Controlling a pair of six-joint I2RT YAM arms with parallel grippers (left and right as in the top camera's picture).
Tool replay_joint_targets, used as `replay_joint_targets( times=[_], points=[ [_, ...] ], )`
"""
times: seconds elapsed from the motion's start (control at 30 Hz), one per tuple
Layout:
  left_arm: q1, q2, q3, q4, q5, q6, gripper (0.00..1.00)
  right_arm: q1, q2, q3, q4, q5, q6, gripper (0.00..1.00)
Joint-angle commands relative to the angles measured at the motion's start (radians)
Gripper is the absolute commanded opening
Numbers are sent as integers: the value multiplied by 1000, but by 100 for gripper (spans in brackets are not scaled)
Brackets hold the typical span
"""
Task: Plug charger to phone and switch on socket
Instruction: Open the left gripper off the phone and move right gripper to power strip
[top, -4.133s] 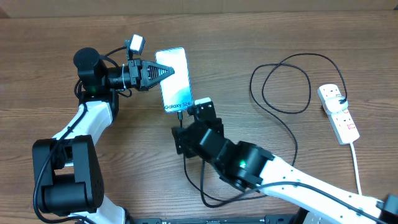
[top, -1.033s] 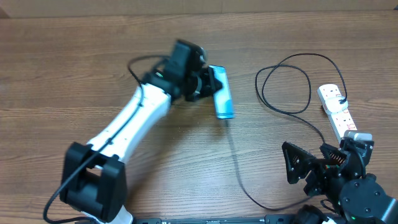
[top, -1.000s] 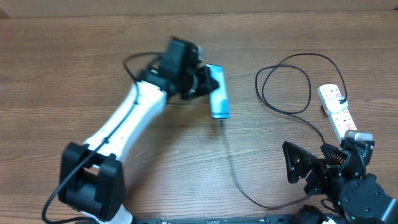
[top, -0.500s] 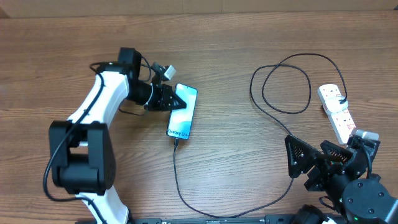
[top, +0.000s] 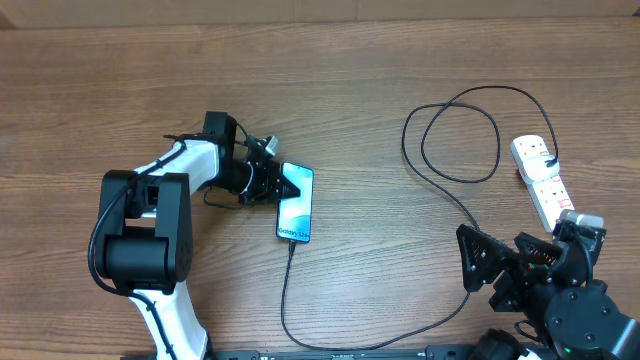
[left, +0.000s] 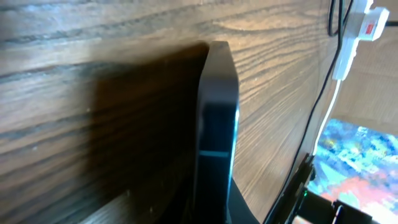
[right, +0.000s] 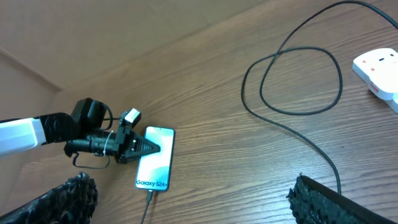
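The phone (top: 297, 208) lies in the middle-left of the table, screen up, "Galaxy" end toward the front. It also shows in the right wrist view (right: 156, 157) and edge-on in the left wrist view (left: 217, 118). My left gripper (top: 277, 182) is shut on the phone's left edge. The charger (top: 450, 130), a thin black cable, is plugged into the phone's near end (top: 292, 243). It loops along the table front and up to the socket (top: 541, 181), a white strip at the right edge. My right gripper (top: 497, 272) is open and empty, front right.
The socket's thick white cord (top: 574, 262) runs toward the front edge beside my right arm. The cable's big loop (right: 292, 81) lies between the phone and the socket. A bright patterned surface (left: 357, 162) shows beyond the table.
The left arm has folded back toward its base and brought the phone a little nearer the front and flatter. The cable end followed it. The right arm has risen and moved off to the right.
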Motion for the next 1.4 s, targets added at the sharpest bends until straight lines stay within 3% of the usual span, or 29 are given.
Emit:
replay_joint_targets(
  times=[0.0,0.17,0.33,0.53,0.7,0.93,1.0,1.13,1.37],
  points=[
    [-2,2,-49,7,-82,-56,5,-2,4,6,-19,6,34,100],
    [-1,2,-90,30,-115,-56,5,-2,18,56,-121,14,101,100],
    [-10,2,-96,21,-194,-56,5,-2,83,242,-398,25,251,100],
    [-15,2,-96,22,-261,-57,5,-2,136,400,-395,-35,210,100],
    [-15,2,-96,23,-307,-57,5,-2,218,413,-382,-7,210,100],
    [-15,2,-96,23,-312,-57,6,-4,496,413,-264,104,196,100],
    [-15,2,-95,23,-312,-57,5,-19,591,413,-192,79,129,100],
    [-15,2,-96,24,-313,-57,5,-104,779,413,-104,-49,-4,100],
    [-15,2,-96,34,-364,-114,9,-332,962,413,-156,-254,-10,100]
  ],
)
